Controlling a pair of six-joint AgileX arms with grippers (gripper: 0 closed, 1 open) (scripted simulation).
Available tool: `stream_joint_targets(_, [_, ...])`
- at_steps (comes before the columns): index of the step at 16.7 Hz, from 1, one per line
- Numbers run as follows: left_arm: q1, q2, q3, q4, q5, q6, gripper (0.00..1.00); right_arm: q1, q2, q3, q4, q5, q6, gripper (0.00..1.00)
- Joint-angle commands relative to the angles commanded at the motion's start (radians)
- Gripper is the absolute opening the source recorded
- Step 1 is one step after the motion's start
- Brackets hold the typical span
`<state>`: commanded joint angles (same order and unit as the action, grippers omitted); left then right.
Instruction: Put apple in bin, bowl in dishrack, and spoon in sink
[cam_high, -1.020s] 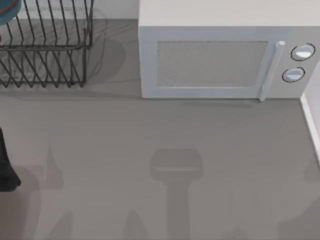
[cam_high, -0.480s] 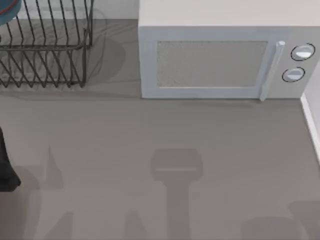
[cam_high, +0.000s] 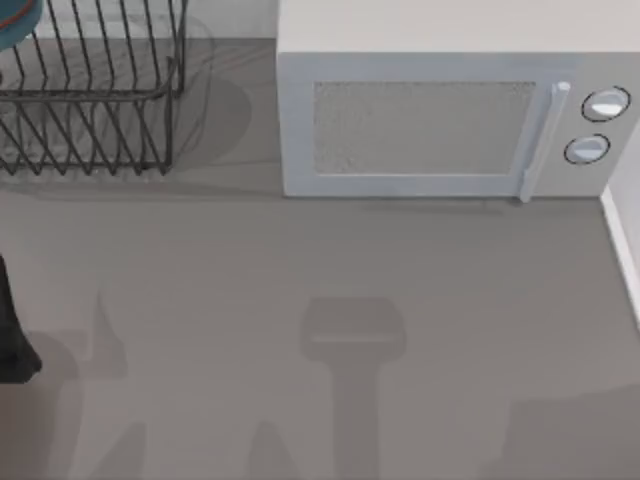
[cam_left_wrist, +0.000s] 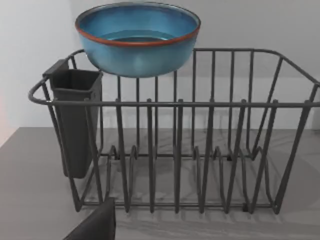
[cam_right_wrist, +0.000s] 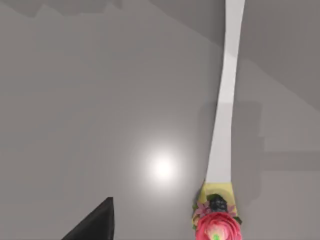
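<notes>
The blue bowl (cam_left_wrist: 137, 40) with a reddish rim rests on the top rim of the dark wire dishrack (cam_left_wrist: 200, 150) at its back corner, beside a dark cutlery holder (cam_left_wrist: 75, 120). In the top view the bowl (cam_high: 14, 22) and dishrack (cam_high: 95, 95) sit at the far left. My left gripper (cam_left_wrist: 95, 225) hangs in front of the rack, apart from it. The spoon (cam_right_wrist: 224, 110), white-handled with a pink flower at one end, lies close by my right gripper (cam_right_wrist: 95, 222) over a shiny grey surface. Whether it is held I cannot tell. The apple, bin and sink are out of view.
A white microwave (cam_high: 440, 110) stands at the back right, its door shut. A pale wall edge (cam_high: 625, 250) runs along the right side. My left arm (cam_high: 12, 335) is parked at the table's left edge. Arm shadows lie across the grey tabletop (cam_high: 250, 260).
The shadow at the table's lower right has spread leftward and changed shape. The left arm, bowl and dishrack have not moved.
</notes>
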<state>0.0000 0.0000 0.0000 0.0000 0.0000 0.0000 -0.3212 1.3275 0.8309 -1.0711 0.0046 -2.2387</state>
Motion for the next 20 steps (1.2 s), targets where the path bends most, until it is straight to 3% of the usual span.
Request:
stream_joint_targets(7, [0.000,0.000,0.000,0.000,0.000,0.000,1.00,0.004,0.016,-0.026,0.039,0.000,0.003,1.00])
stream_joint_targets(15, [0.000,0.000,0.000,0.000,0.000,0.000,1.00,0.003,0.197,-0.229,0.432,0.000,0.006,1.00])
stream_joint_targets(20, [0.000,0.000,0.000,0.000,0.000,0.000,1.00,0.002,0.228,-0.263,0.490,0.000,0.006,1.00])
